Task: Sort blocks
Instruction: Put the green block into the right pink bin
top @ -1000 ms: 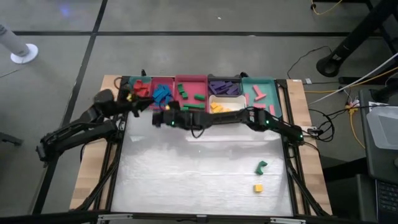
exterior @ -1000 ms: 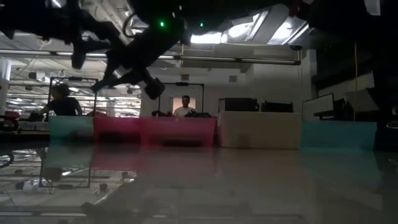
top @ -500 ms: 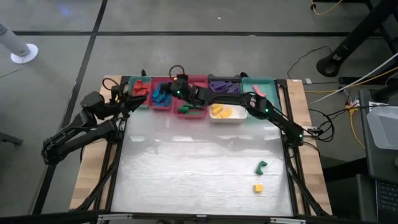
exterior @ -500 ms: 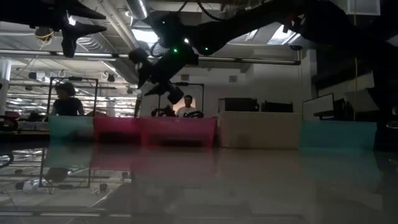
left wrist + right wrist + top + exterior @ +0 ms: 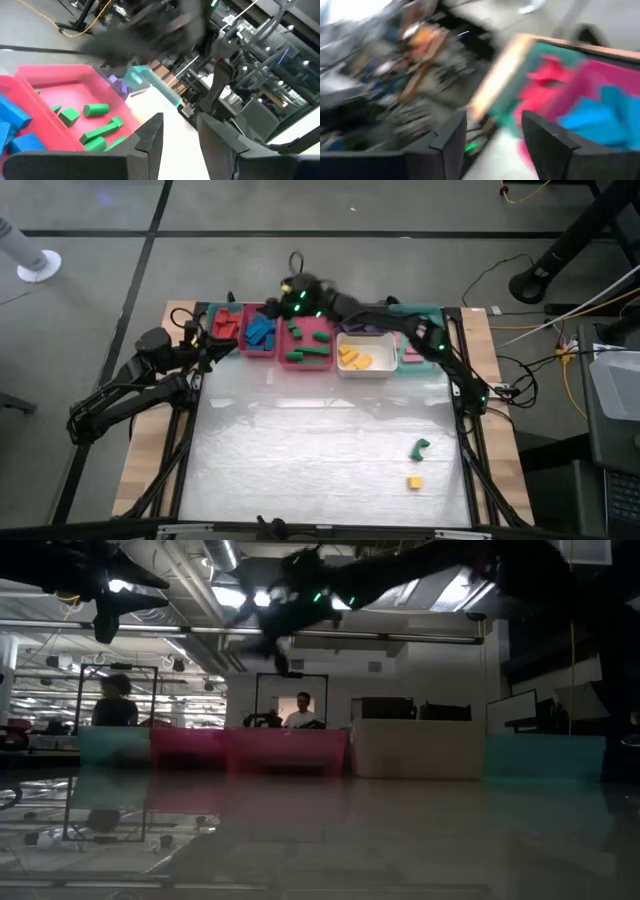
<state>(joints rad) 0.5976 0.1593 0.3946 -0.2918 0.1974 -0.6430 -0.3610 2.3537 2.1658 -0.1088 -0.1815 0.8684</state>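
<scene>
Right gripper (image 5: 284, 292) is seen high over the far row of trays, above the pink tray (image 5: 322, 311) holding the green blocks (image 5: 306, 350); its fingers stand spread with nothing between them in its own wrist view, though that view is smeared and a small block could perhaps be missed. Left gripper (image 5: 180, 132) is held near the left end of the row, beside the red blocks (image 5: 224, 325) and blue blocks (image 5: 259, 332); its fingers are parted with nothing gripped.

Most blocks are already sorted by colour — yellow blocks (image 5: 353, 358) in the white tray (image 5: 368, 370), purple ones behind it. Two are left loose on the table (image 5: 300, 460), well apart from the trays: a green block (image 5: 419, 447) and a yellow block (image 5: 414, 481) just beside it.

Risk is judged to lie in the reach back. The two arms are close together over the trays, so a sweep could bring them into contact, or a tray rim could be clipped and sorted pieces spilled. The two loose blocks lie near each other — one could be nudged away while the other is pinched.
</scene>
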